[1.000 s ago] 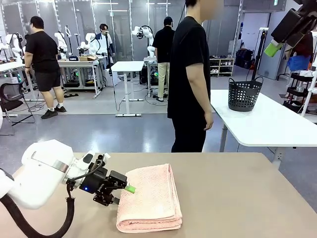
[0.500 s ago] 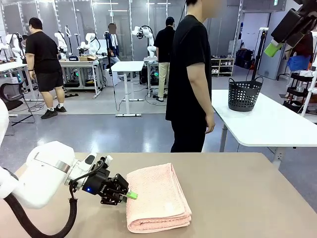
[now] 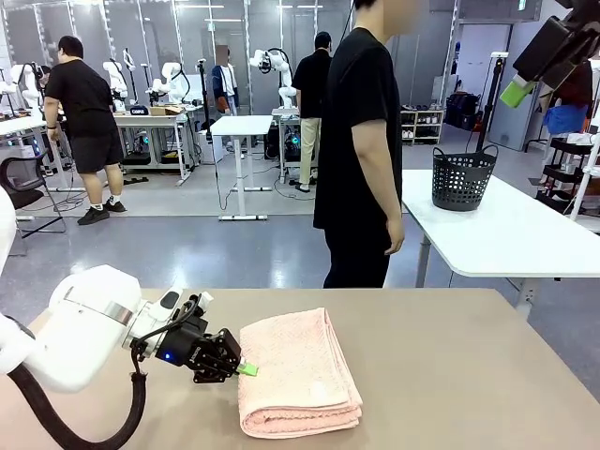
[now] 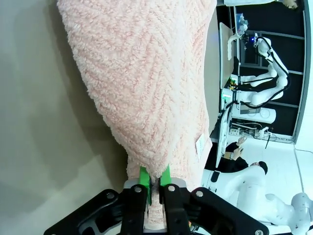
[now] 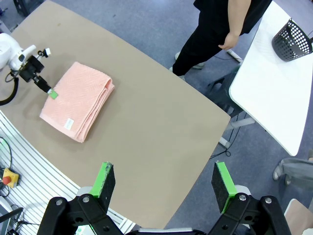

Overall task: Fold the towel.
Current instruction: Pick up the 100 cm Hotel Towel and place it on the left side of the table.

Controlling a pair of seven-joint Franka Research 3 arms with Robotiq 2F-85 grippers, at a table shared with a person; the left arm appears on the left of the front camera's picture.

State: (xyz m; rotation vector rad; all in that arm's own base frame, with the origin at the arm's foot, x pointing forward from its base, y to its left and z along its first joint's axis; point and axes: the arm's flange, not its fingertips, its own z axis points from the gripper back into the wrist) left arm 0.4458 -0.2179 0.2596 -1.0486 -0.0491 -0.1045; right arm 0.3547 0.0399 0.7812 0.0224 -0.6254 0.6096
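On table (image 3: 450, 375), near robot-side edge: towel (image 3: 295, 373), pink, lying folded in layers. Left gripper (image 3: 246, 368) sitting at towel's left edge, fingers (image 4: 143, 177) pinching towel's edge, narrow gap. Right gripper (image 5: 164, 182) hanging high above table, well apart from towel, fingers wide, holding nothing. Person (image 3: 364, 150) standing beyond table's far edge.

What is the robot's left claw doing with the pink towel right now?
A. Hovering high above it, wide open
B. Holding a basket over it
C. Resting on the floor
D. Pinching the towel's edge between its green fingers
D: in the left wrist view the left claw has its green fingers closed on the edge of the folded towel, and the front view shows it at the towel's left side on the table.
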